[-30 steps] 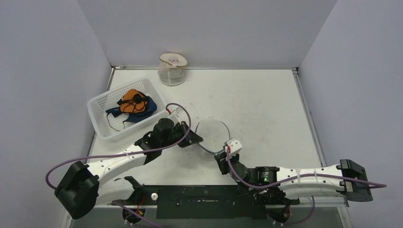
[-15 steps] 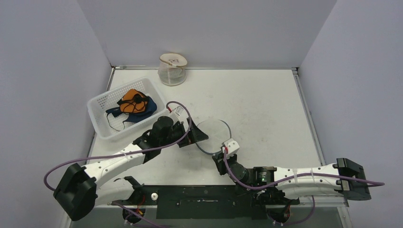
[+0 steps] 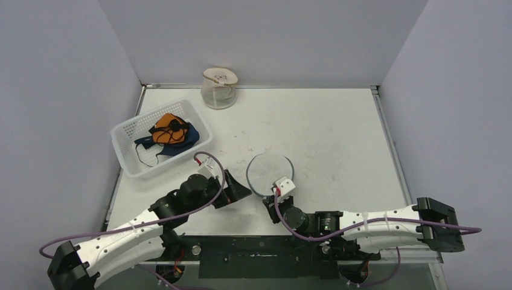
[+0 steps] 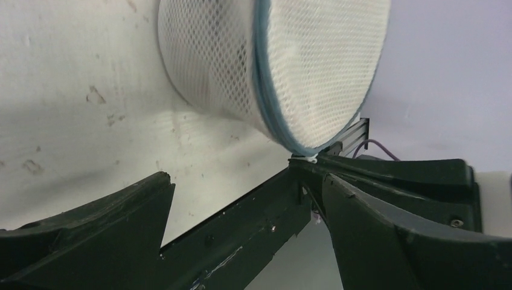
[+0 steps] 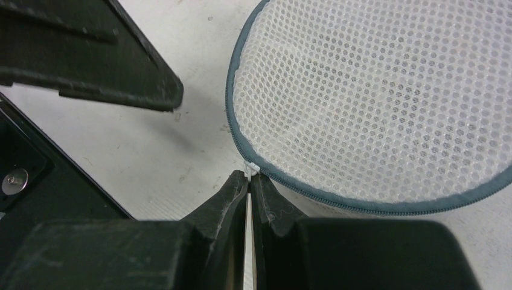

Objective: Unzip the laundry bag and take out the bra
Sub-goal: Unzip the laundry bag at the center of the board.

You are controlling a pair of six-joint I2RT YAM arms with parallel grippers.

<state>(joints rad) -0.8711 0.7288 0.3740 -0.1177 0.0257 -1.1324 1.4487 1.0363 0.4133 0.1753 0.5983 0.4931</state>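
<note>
Two arms reach in from the near edge of a scuffed white worktop (image 3: 338, 139) toward the laundry bag (image 3: 270, 171), which sits at the middle of the surface. The only writing in sight is a dark scrawl on the tan-trimmed top of a mesh bag (image 3: 219, 87) at the far edge, too small to read.

The bag is a round drum of white honeycomb mesh with a grey-blue zipper band around its rim. The mesh is semi-opaque, so what is inside cannot be made out.

The right gripper (image 5: 249, 181) has its jaws clenched on the small white zipper pull (image 5: 251, 168) at the near rim of the bag. From above, the right gripper (image 3: 269, 199) is mostly hidden under its white wrist block.

The left gripper (image 3: 241, 192) lies just left of the bag with its jaws spread wide and nothing between them. In its own camera the left gripper (image 4: 244, 181) frames the bag's side wall from low down, with the far part of the bag cut off by the top edge.

At the far left stands a white slotted plastic basket (image 3: 130, 130). In it lies a padded orange and blue garment (image 3: 169, 132) with thin black straps.
</note>
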